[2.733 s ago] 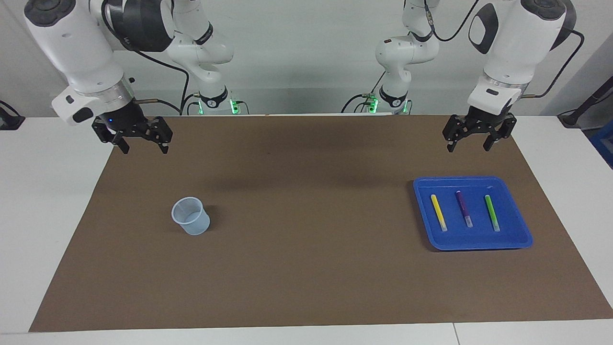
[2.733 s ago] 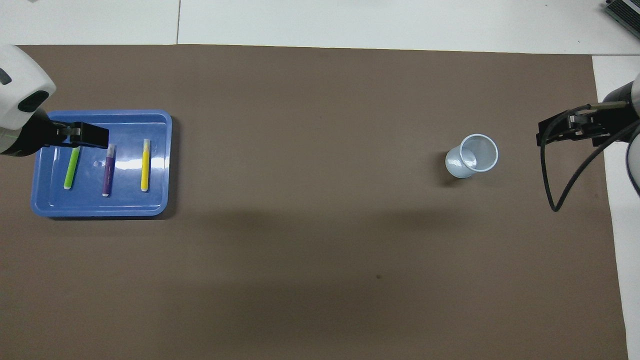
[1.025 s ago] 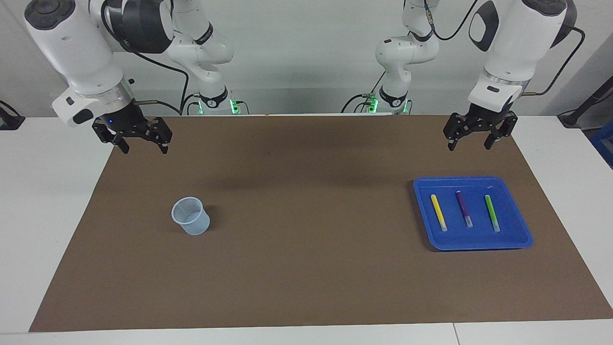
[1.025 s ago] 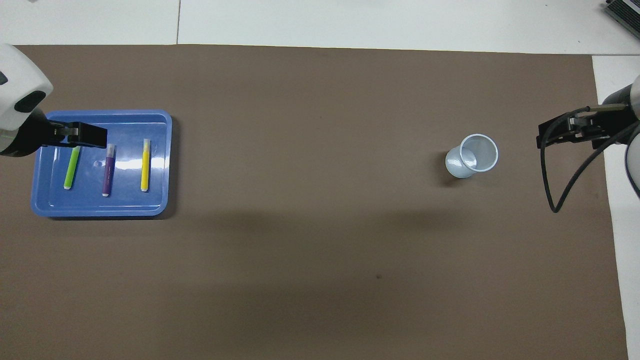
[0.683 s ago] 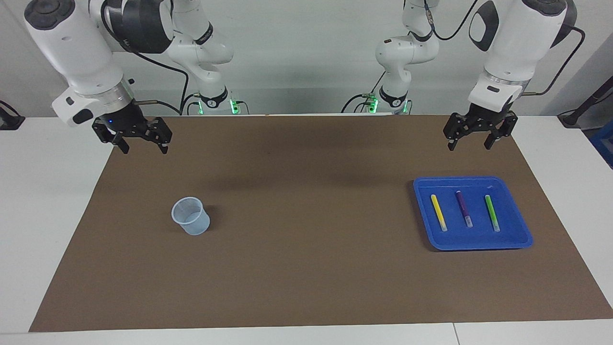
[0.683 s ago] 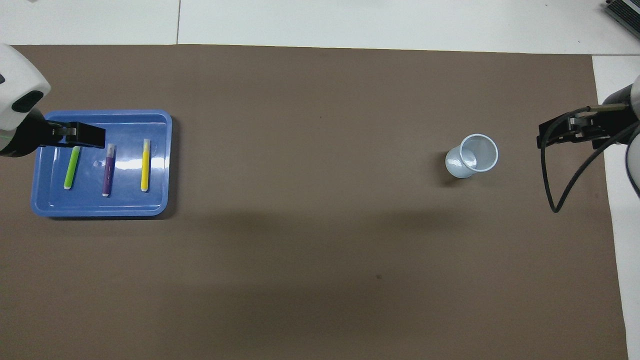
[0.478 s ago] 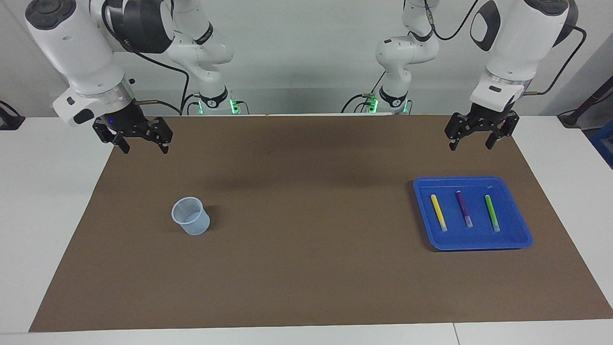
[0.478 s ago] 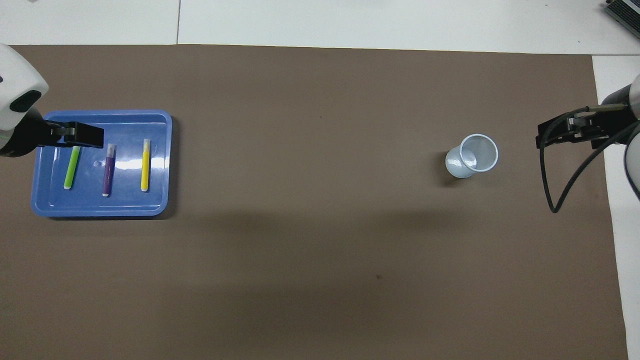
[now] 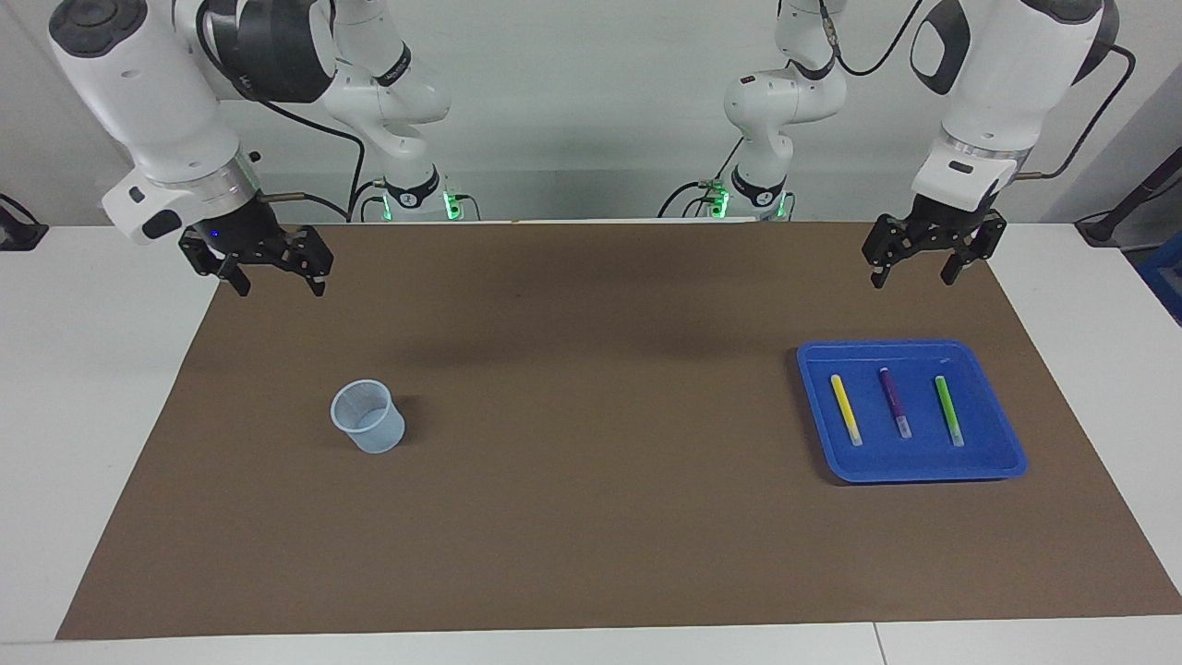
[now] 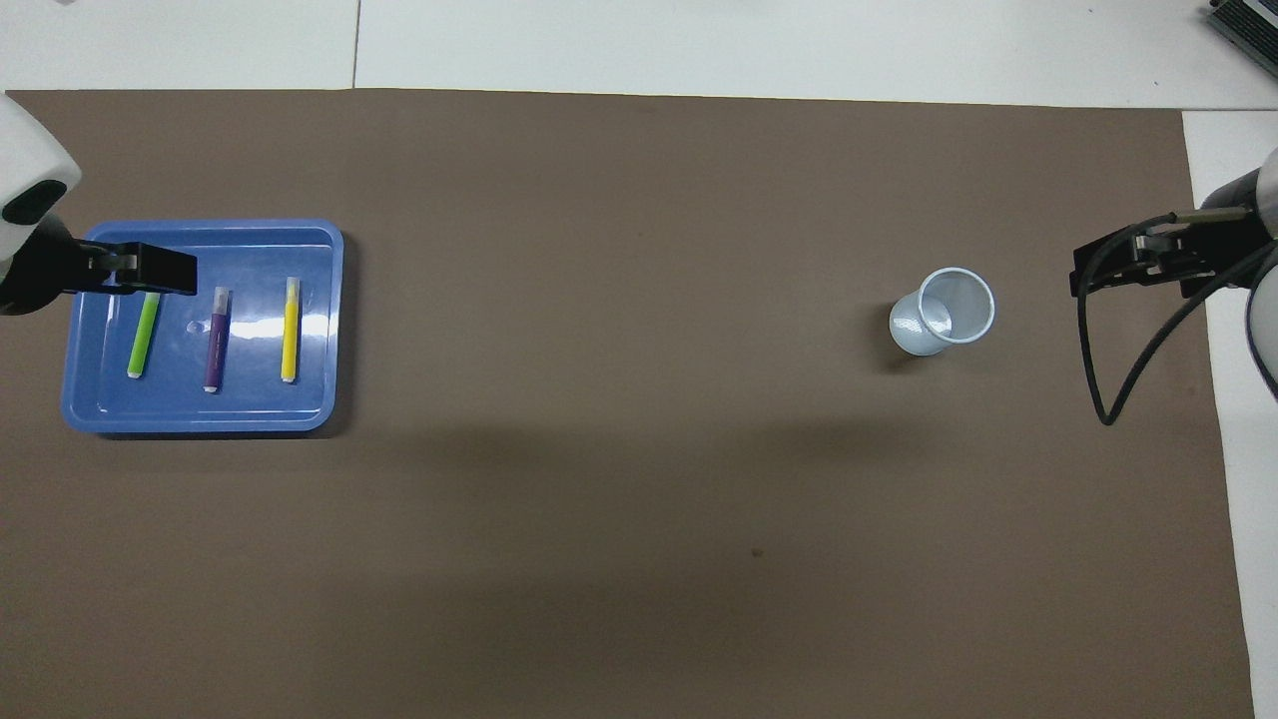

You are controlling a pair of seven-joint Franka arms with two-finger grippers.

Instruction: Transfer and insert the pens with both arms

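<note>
Yellow pen [image 9: 846, 409], purple pen [image 9: 894, 402] and green pen [image 9: 948, 410] lie side by side in the blue tray [image 9: 1002, 460]. Left gripper [image 9: 925, 273] raised near the tray, jaws wide, empty. Right gripper [image 9: 274, 281] waits near the plastic cup [image 9: 367, 417], wide, empty.

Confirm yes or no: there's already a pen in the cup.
No: the cup holds nothing, and the yellow pen, purple pen and green pen lie in the blue tray.

A white table [image 9: 83, 388] carries a brown mat [image 9: 591, 480] covering most of its top. On the mat, a blue tray [image 9: 1002, 443] lies toward the left arm's end and a pale cup [image 9: 369, 429] stands toward the right arm's end, well apart.
</note>
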